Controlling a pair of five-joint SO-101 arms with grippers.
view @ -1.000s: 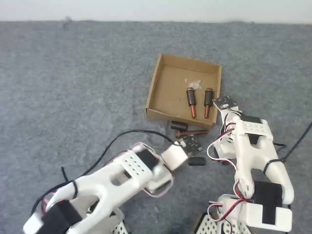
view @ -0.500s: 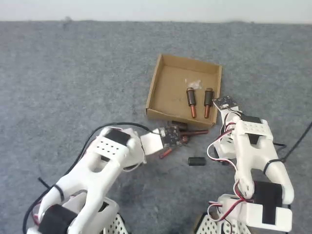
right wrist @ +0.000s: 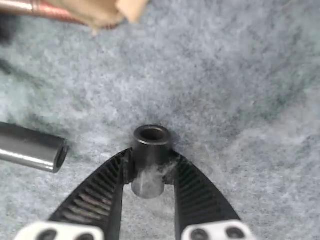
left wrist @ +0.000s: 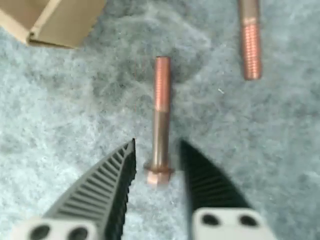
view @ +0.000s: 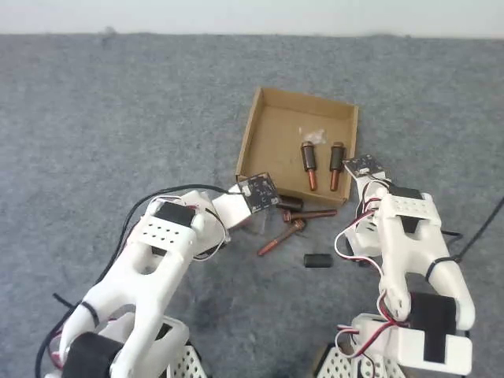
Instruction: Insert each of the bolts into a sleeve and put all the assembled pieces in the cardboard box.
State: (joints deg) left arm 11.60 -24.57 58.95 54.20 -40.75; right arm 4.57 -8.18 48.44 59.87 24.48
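sitting in the upper centre of the high view, the cardboard box [view: 276, 138] holds two assembled pieces [view: 308, 161]. low in its wrist view, the left gripper [left wrist: 157, 144] stands spread around a bolt [left wrist: 160, 100] on the carpet; the right gripper [right wrist: 151, 157] pinches an upright sleeve [right wrist: 148, 175].

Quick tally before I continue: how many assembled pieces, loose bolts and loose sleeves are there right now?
Assembled pieces, in the cardboard box: 2
Loose bolts: 3
Loose sleeves: 3, two lying free and one in the right gripper
Total: 8
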